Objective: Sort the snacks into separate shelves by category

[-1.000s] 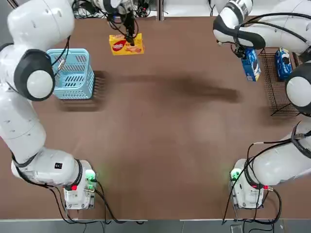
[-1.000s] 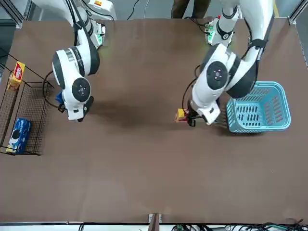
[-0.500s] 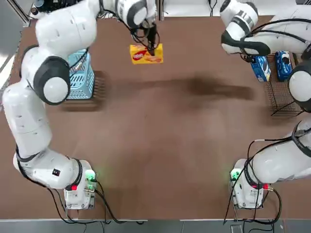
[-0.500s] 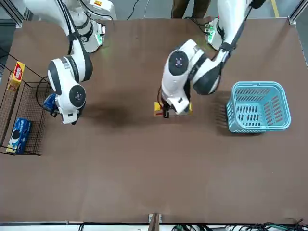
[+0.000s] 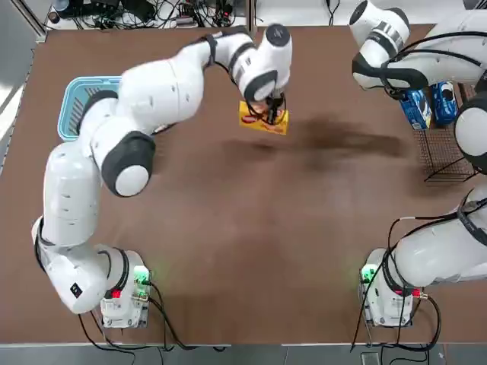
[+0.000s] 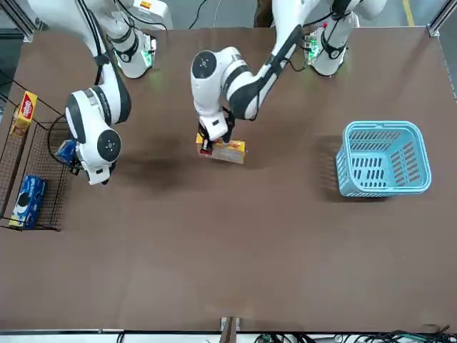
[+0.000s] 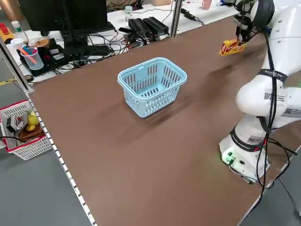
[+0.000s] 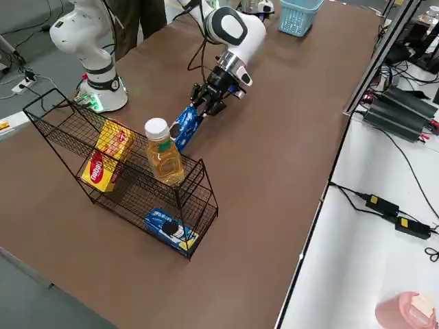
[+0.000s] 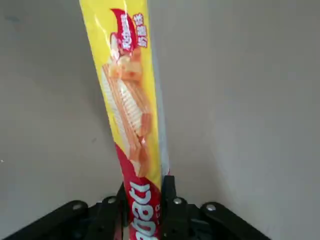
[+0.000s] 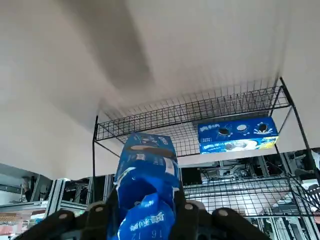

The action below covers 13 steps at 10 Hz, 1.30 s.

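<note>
Overhead, the left gripper (image 5: 272, 115) is pinching a yellow biscuit box (image 5: 263, 120) mid-table; the right side view is showing the right gripper (image 8: 206, 101) clamping a blue cookie pack (image 8: 184, 127) at the black wire rack's (image 8: 123, 179) twelve o'clock

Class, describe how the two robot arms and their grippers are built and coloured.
Both arms have glossy white rounded shells with dark grey joint bands, black cables along them, and green lights at the bases. The left gripper and right gripper are black, each with two fingers.
</note>
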### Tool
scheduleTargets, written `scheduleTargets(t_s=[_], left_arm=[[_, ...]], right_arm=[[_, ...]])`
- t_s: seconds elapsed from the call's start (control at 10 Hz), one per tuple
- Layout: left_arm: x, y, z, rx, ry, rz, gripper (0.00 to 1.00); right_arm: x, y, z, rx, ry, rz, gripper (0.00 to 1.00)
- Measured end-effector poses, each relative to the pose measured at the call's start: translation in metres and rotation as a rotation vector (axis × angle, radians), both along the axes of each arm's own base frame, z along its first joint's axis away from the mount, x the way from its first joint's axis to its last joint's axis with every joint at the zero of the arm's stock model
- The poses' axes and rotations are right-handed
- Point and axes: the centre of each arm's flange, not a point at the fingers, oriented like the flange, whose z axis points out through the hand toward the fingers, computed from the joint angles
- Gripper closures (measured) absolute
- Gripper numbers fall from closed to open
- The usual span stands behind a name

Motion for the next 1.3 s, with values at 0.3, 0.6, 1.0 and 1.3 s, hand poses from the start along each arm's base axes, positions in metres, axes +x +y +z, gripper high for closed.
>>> scheduleTargets(t_s=[0.3, 0.6, 1.0, 1.3], left_arm=[[0.006, -0.018, -0.026, -0.118, -0.047, 0.000, 0.71], [0.014, -0.019, -0.056, -0.165, -0.047, 0.068, 0.71], [0.030, -0.025, -0.068, -0.225, 0.010, 0.265, 0.71], [0.018, -0.031, -0.080, -0.215, 0.034, 0.266, 0.71]], right_arm=[[-0.002, -0.013, -0.008, -0.013, 0.029, 0.041, 0.57], [0.000, -0.041, -0.013, -0.014, 0.050, 0.075, 0.57], [0.002, -0.066, -0.020, -0.022, 0.033, 0.110, 0.57], [0.001, -0.082, -0.026, -0.012, 0.022, 0.123, 0.57]])
